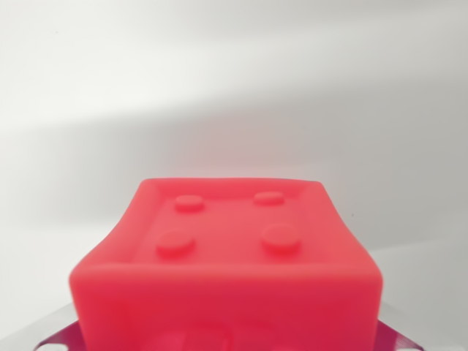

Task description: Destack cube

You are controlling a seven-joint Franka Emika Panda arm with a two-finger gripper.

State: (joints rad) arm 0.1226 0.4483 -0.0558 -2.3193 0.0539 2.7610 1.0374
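Here red cube (227,270) fills foreground, four studs on top.

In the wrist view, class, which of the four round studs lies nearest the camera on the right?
The lower-right round stud on the red soft cube; it looks largest.

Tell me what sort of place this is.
Probably a lab or test bench, though little shows: a red cube with four round studs on top fills the wrist view, a plain white surface lies behind it, and nothing homely appears.
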